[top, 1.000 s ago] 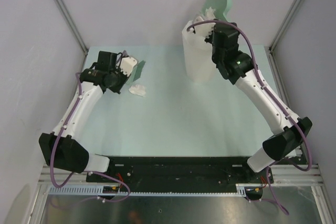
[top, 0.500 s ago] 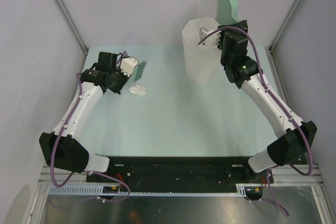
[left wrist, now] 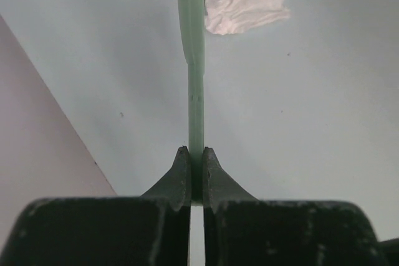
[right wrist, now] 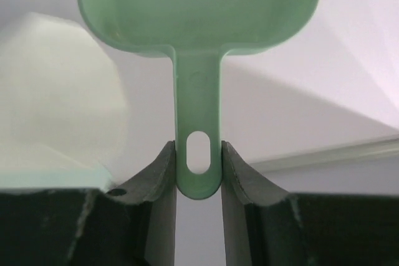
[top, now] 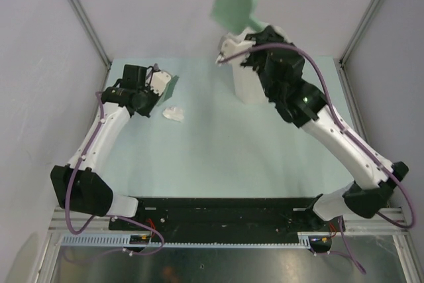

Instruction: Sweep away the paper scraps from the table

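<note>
One crumpled white paper scrap [top: 173,113] lies on the mint-green table [top: 218,150] at the back left. It also shows in the left wrist view [left wrist: 244,5]. My left gripper [top: 162,84] is shut on a thin green sweeping tool [left wrist: 196,85] that stands on edge just left of the scrap. My right gripper [top: 250,34] is shut on the handle of the green dustpan [top: 233,3] and holds it high in the air, scoop up. In the right wrist view the fingers [right wrist: 163,172] clamp the handle's hole end [right wrist: 198,154].
The tall white bin [top: 246,87] stands at the back right, mostly hidden behind my right arm; its side shows in the right wrist view [right wrist: 56,91]. Grey walls with metal rails enclose the table on three sides.
My right arm has lifted the dustpan from over the bin and swung it up and to the left. The left arm and the scrap have not moved.
</note>
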